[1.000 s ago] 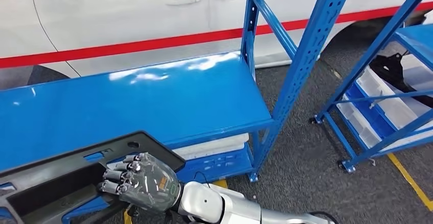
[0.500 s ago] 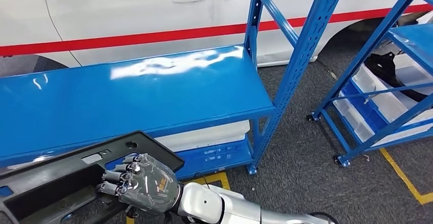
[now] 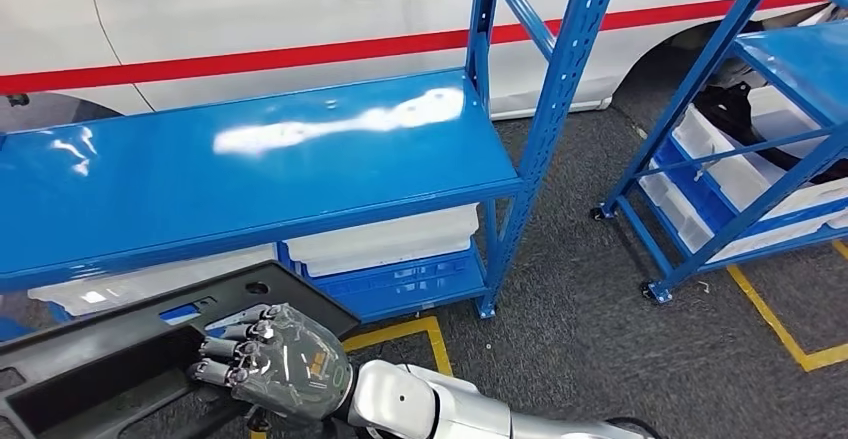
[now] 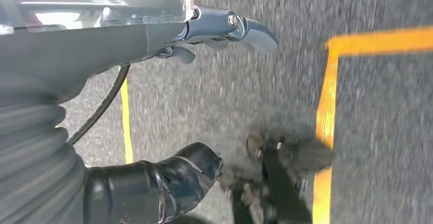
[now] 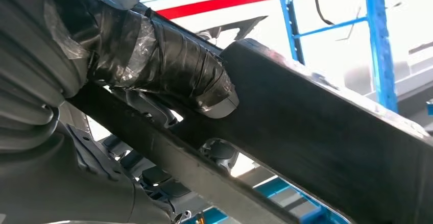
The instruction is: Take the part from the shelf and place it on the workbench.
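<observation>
My right hand (image 3: 275, 361) is clamped on the part (image 3: 110, 354), a long black plastic trim piece with a recessed channel and a small round hole near its upper end. My fingers (image 3: 225, 354) curl down into the channel, and in the right wrist view my taped thumb (image 5: 168, 66) presses against the part's dark edge (image 5: 327, 147). The part hangs in the air low at my left front, below and in front of the blue shelf (image 3: 250, 174), apart from it and slanting up toward the right.

The shelf's glossy top board is bare and reflects light. Under it sit white bins (image 3: 385, 239) on a lower blue level. Behind the shelf stands a white car (image 3: 250, 19) with a red stripe along its side. A second blue rack (image 3: 740, 149) stands to the right, holding white bins and something black that I cannot make out. Yellow lines (image 3: 775, 324) mark the grey carpeted floor.

My left hand (image 4: 153, 81) hangs over the floor, holding nothing, its thumb (image 4: 168, 185) well apart from the fingers (image 4: 240, 27) above a yellow line (image 4: 327, 106).
</observation>
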`<control>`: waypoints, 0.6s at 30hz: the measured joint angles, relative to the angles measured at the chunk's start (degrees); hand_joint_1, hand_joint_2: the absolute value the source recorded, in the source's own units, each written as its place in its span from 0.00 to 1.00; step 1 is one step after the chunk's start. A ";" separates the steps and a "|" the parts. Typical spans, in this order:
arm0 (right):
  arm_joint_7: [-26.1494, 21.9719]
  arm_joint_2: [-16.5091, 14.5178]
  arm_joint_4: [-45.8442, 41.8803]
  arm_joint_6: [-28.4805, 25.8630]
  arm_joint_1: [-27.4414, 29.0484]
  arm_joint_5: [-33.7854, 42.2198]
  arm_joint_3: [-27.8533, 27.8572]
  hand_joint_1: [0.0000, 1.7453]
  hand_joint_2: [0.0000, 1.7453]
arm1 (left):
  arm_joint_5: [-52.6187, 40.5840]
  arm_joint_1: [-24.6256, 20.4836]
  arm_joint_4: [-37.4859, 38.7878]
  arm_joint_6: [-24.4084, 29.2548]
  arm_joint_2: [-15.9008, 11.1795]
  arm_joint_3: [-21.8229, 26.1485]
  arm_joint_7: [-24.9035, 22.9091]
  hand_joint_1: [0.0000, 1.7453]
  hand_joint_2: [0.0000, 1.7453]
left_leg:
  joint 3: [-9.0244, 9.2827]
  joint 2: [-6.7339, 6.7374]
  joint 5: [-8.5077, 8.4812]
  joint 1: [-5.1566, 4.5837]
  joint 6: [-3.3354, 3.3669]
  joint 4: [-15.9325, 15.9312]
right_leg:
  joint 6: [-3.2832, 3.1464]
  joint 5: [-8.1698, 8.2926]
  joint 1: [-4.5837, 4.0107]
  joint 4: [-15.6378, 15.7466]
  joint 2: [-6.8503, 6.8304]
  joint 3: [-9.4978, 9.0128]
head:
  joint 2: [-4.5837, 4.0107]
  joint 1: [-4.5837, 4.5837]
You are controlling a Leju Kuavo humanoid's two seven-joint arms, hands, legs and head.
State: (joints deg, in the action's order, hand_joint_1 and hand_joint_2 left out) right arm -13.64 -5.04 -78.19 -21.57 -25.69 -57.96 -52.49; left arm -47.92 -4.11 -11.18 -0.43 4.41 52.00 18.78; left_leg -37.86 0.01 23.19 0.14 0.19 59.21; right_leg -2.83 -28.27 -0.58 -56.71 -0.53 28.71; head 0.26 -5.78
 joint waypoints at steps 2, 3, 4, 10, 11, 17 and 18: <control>0.00 -0.21 0.01 0.01 0.03 0.28 -0.04 1.00 1.00 | -0.17 -0.02 0.01 0.04 -0.05 0.05 -0.13 0.00 1.00 | -1.82 -0.06 5.66 0.29 -0.65 5.31 | -0.39 1.60 0.35 0.38 -0.18 1.52 | 0.00 0.02; 0.00 -0.28 0.01 0.00 0.06 0.38 -0.06 1.00 1.00 | -0.25 -0.03 0.01 0.05 -0.10 0.09 -0.20 0.00 1.00 | -2.68 -0.06 8.20 0.48 -0.99 9.04 | -0.41 2.31 0.41 0.32 -0.23 2.44 | 0.00 0.03; 0.00 -0.32 0.02 -0.01 0.12 0.44 -0.07 1.00 1.00 | -0.35 -0.04 0.01 0.07 -0.16 0.13 -0.26 0.00 1.00 | -3.08 -0.06 9.34 0.69 -1.34 12.24 | -0.29 2.99 0.48 0.18 -0.28 3.42 | 0.00 0.02; 0.00 -0.46 0.00 -0.09 0.22 0.51 -0.10 1.00 1.00 | -0.63 -0.31 0.00 0.08 -0.46 0.36 -0.47 0.00 1.00 | 8.71 -0.20 6.30 1.77 -2.64 1.82 | 1.62 5.69 1.12 -2.88 -0.47 9.15 | 0.00 0.02; -0.01 -0.54 -0.01 -0.11 0.22 0.52 -0.10 1.00 1.00 | -0.65 -0.38 -0.01 0.07 -0.50 0.38 -0.48 0.00 1.00 | 9.97 -0.29 7.26 1.66 -2.29 -0.23 | 1.98 6.01 1.03 -3.25 -0.51 9.47 | 0.00 0.01; 0.00 -0.87 0.14 -0.05 0.15 0.68 -0.24 1.00 1.00 | -0.69 -0.41 -0.01 -0.06 -0.65 0.61 -0.63 0.00 1.00 | 7.44 0.38 4.82 1.34 1.03 -1.12 | 3.70 -0.79 1.40 -9.69 -0.08 11.87 | 0.00 -0.02; 0.00 -0.89 0.16 -0.05 0.15 0.79 -0.26 1.00 1.00 | -0.72 -0.41 -0.01 -0.08 -0.70 0.67 -0.66 0.00 1.00 | 6.59 0.42 4.11 1.22 1.28 -1.06 | 3.79 -3.53 1.41 -13.33 -0.05 12.65 | 0.00 -0.02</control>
State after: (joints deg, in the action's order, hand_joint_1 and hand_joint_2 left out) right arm -13.64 -5.93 -78.02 -21.62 -25.53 -57.17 -52.75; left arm -48.64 -4.52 -11.19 -0.51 3.71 52.67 18.12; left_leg -31.27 0.44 27.29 1.36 1.47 58.15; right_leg 0.96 -31.80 0.83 -70.05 -0.58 41.37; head 0.26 -5.80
